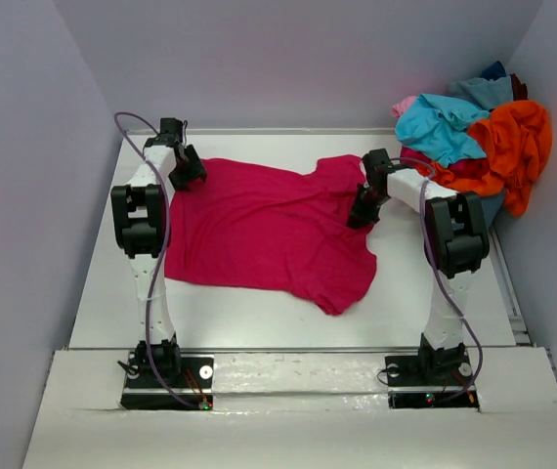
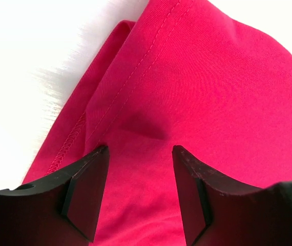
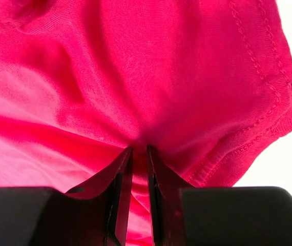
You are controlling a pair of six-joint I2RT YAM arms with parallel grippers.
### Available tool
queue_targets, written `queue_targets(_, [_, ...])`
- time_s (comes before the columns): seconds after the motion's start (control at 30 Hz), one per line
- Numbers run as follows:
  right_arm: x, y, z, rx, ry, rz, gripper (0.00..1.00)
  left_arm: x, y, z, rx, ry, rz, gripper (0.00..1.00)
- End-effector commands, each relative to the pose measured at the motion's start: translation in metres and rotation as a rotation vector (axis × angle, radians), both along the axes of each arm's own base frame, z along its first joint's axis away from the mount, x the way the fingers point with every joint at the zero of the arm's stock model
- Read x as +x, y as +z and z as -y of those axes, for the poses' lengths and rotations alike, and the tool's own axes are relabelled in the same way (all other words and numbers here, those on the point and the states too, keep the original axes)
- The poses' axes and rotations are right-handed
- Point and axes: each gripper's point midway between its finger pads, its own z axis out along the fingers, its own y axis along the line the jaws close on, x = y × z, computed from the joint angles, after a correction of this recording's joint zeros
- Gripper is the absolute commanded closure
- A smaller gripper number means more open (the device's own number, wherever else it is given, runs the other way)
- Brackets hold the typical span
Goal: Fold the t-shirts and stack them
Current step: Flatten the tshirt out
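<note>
left gripper (image 2: 138, 151) hovering released, crimson t-shirt (image 2: 202, 87) lying just beneath, hemmed corner ahead of its tips | right gripper (image 3: 140, 149) pinching the shirt's cloth between near-closed tips, stitched hem to its right

White table (image 1: 259, 327), seemingly lilac walls (image 1: 298, 59)

You had bright, even overhead light and soft shadows. The table (image 2: 18, 61) blew out to pure white in both wrist views, fuzzing the edge of the crimson t-shirt (image 2: 212, 102); the top view looked sharp enough.
</note>
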Motion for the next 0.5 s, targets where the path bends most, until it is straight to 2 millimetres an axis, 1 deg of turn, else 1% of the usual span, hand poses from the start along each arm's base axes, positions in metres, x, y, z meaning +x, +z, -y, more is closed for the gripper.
queue_targets(0.0, [-0.031,-0.022,0.021,-0.121,-0.034,-0.093,0.76,-0.007,0.029,-0.003,0.020,-0.010,0.032,0.36])
queue_targets(0.07, [-0.033,-0.021,0.026,-0.144,-0.038,-0.098,0.75,-0.012,0.027,-0.005,0.031,-0.004,0.016,0.36])
queue_targets(0.17, [-0.037,-0.016,0.027,-0.147,-0.043,-0.098,0.75,-0.022,0.024,-0.010,0.053,0.014,-0.006,0.36])
queue_targets(0.23, [-0.041,-0.012,0.027,-0.142,-0.048,-0.097,0.75,-0.034,0.019,-0.012,0.061,0.031,-0.034,0.36])
queue_targets(0.27, [-0.042,-0.012,0.027,-0.142,-0.051,-0.097,0.75,-0.038,0.018,-0.017,0.061,0.047,-0.045,0.36])
queue_targets(0.3, [-0.045,-0.012,0.028,-0.142,-0.056,-0.101,0.75,-0.046,0.012,-0.016,0.056,0.056,-0.066,0.36])
queue_targets(0.47, [-0.053,-0.010,0.031,-0.146,-0.052,-0.101,0.75,-0.060,0.001,-0.013,0.042,0.050,-0.091,0.36])
